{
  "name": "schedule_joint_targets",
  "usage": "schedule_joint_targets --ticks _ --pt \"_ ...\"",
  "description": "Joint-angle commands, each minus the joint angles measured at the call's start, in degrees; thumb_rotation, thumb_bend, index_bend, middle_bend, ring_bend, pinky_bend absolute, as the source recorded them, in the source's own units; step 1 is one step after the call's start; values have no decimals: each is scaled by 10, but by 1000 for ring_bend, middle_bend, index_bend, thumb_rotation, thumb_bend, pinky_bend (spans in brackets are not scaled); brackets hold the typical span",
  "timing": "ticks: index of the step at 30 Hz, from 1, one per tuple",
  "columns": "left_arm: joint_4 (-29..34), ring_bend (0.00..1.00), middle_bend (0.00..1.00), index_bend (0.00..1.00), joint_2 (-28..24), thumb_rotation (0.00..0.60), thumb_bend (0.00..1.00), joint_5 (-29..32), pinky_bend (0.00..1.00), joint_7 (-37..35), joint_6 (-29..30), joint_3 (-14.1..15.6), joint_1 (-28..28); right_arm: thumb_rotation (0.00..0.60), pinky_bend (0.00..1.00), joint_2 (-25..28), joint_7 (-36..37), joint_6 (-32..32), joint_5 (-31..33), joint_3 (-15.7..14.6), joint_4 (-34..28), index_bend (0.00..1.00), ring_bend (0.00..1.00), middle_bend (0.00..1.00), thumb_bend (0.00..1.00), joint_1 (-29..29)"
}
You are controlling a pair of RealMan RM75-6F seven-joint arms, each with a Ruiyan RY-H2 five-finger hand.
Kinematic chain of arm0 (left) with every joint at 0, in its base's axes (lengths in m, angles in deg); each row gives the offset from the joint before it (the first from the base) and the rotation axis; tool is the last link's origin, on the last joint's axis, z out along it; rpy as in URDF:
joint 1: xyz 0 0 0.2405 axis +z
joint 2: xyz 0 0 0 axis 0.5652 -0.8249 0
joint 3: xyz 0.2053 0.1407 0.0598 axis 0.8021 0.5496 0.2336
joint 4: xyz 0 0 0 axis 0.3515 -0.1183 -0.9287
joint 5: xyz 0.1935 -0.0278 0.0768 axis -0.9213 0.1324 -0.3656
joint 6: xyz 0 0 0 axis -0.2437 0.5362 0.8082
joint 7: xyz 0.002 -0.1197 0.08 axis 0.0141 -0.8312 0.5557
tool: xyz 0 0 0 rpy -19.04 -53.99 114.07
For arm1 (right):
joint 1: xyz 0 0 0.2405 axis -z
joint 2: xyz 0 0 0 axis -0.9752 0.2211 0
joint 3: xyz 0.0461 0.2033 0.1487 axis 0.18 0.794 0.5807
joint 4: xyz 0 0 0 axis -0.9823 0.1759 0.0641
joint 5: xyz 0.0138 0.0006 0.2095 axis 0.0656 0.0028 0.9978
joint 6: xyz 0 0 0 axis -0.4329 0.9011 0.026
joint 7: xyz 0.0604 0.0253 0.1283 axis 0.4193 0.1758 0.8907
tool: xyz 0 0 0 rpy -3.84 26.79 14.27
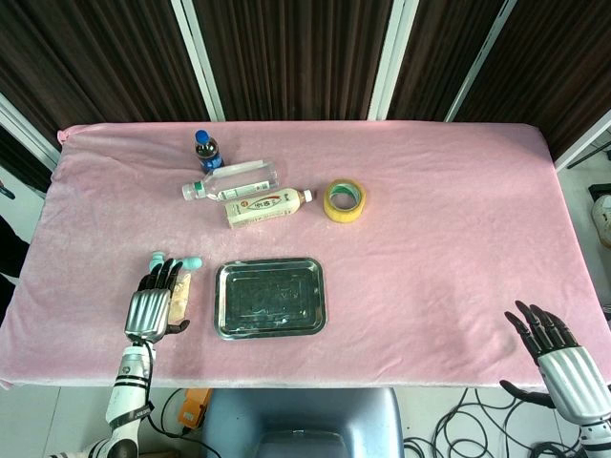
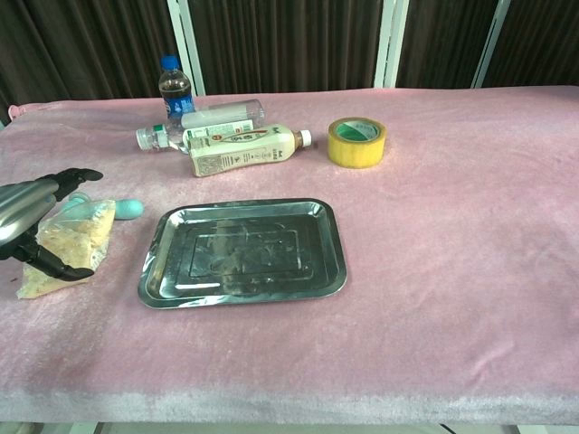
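the left hand lies palm down just left of the steel tray, fingers stretched forward and thumb out toward it. the right hand hovers well right of the tray, fingers spread, holding nothing.

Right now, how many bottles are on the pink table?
3. A dark bottle with a blue cap stands upright at the back. A clear bottle lies in front of it. A cream bottle lies beside the yellow tape roll. None seems hidden.
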Motion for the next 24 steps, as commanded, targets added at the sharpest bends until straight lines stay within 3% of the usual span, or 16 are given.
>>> schedule_joint_targets --ticks 1,14,18,22,24 --pt "-1 0 0 0 1 600 0 -1 167 0 5 2 -1 600 244 0 0 1 0 0 0 0 0 0 41 0" --pt "-11 0 0 0 3 600 0 20 178 12 11 10 -9 600 244 -3 -1 4 -1 1 3 0 0 0 40 2" --pt "-38 0 0 0 18 600 143 41 186 40 16 6 -17 600 244 -2 -3 0 -2 0 1 0 0 0 40 1" --pt "-82 2 2 0 41 600 213 100 203 91 5 -9 -32 600 244 0 -2 -1 -3 0 0 0 0 0 40 -1" --pt "-94 73 56 1 46 600 248 114 252 100 3 -13 -37 600 244 1 -1 -2 -2 0 -1 0 0 0 40 -1"
